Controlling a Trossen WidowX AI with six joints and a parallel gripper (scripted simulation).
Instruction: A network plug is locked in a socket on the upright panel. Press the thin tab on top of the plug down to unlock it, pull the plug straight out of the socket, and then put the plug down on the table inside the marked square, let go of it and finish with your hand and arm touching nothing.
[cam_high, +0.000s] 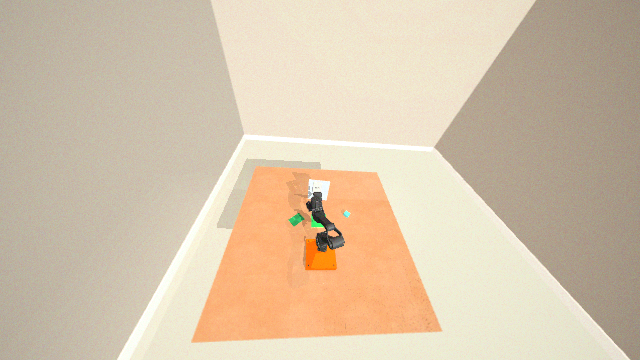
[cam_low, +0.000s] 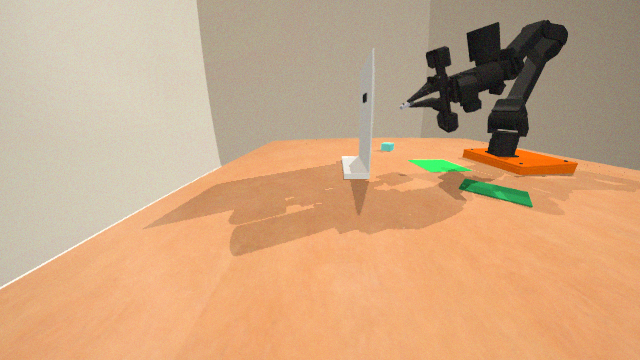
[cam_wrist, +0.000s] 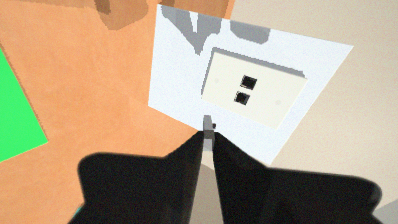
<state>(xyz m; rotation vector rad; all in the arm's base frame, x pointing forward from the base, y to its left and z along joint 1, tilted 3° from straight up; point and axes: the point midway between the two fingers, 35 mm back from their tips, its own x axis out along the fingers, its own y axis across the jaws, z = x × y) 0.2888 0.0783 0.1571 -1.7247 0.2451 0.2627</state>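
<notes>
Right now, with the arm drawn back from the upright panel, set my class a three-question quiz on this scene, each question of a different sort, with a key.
1. True or false: the gripper is shut on the network plug.
2. Multiple choice: where is the plug? A) seated in a socket; B) in the air, clear of the upright panel; C) lying on the bright green square.
3. Fill in: in the wrist view, the panel's cream plate shows ____ dark sockets, both with nothing in them.

Key: 1 true; 2 B; 3 two.
</notes>
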